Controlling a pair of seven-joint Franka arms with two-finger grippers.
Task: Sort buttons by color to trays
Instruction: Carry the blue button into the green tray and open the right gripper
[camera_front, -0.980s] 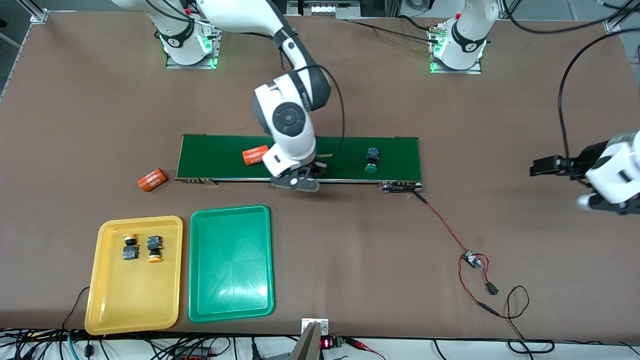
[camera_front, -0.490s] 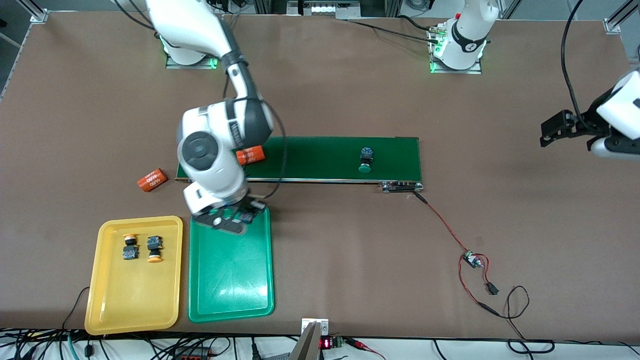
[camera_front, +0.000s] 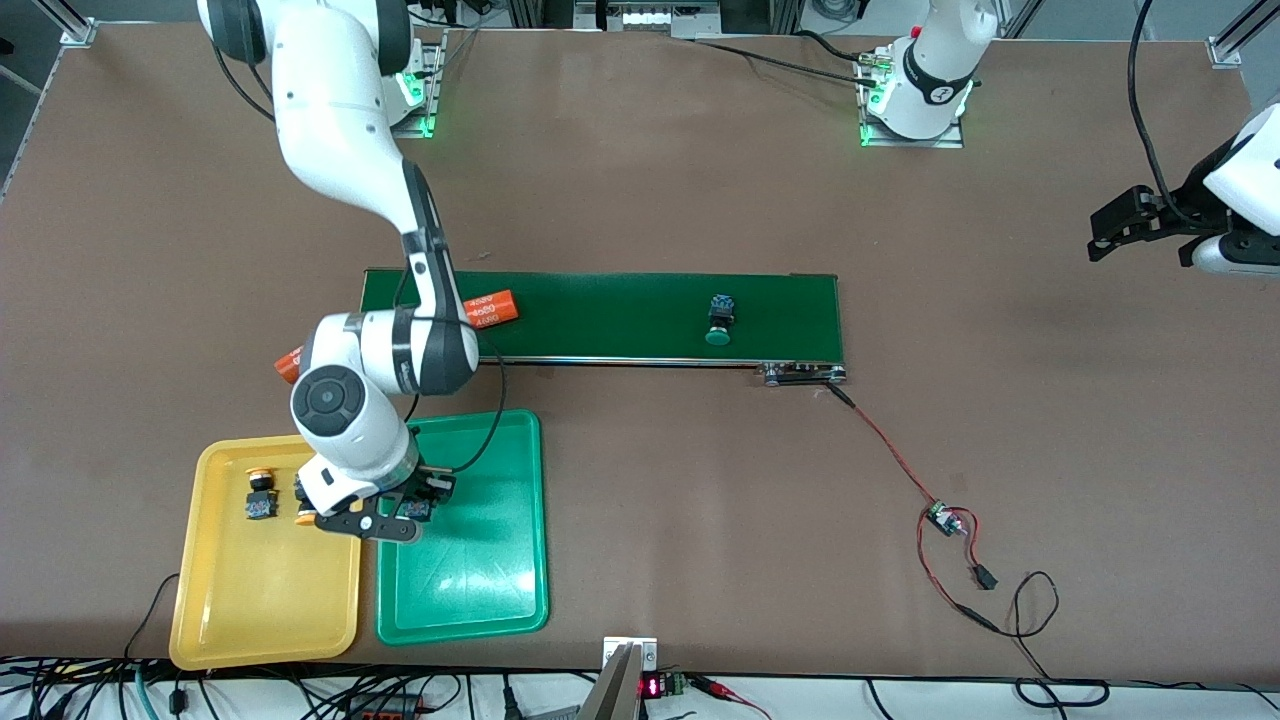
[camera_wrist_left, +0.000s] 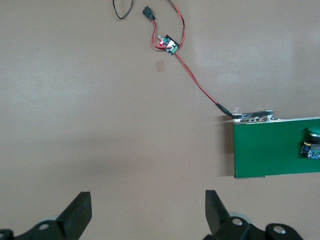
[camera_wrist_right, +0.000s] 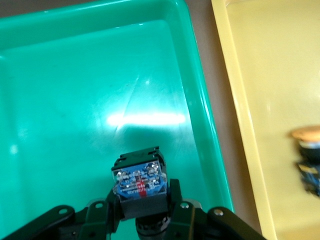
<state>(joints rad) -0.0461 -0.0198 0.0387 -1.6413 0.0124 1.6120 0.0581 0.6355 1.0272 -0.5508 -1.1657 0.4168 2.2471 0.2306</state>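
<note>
Front view: right gripper (camera_front: 415, 510) is over the green tray (camera_front: 480, 600), near that tray's edge beside the yellow tray (camera_front: 250, 610); jaws clamped on a button (camera_front: 418, 511), only its blue-black body visible. Both trays sit side by side near the front-camera edge of the tabletop (camera_front: 700, 500), toward the right arm's end, yellow one closer to that corner. Two yellow-capped buttons (camera_front: 261, 492) lie in the yellow tray, in its half away from the camera; the second is partly hidden by the arm. A green-capped button (camera_front: 718, 321) lies on the dark conveyor belt (camera_front: 620, 315) mid-tabletop. One orange cylinder (camera_front: 492, 309) is on the belt, another (camera_front: 288, 364) on the tabletop just off the belt's end, mostly hidden by the arm. Left gripper (camera_front: 1105, 232) hangs over the tabletop's edge at the left arm's end, waiting.

Left wrist view: left gripper (camera_wrist_left: 148, 210) jaws wide apart, holding nothing, bare tabletop under them. Belt end (camera_wrist_left: 270, 147) and the green-capped button (camera_wrist_left: 312, 145) visible at the frame edge.

Right wrist view: right gripper (camera_wrist_right: 145, 210) jaws shut on the button's (camera_wrist_right: 138, 180) body, over the green tray (camera_wrist_right: 75, 100) floor.
</note>
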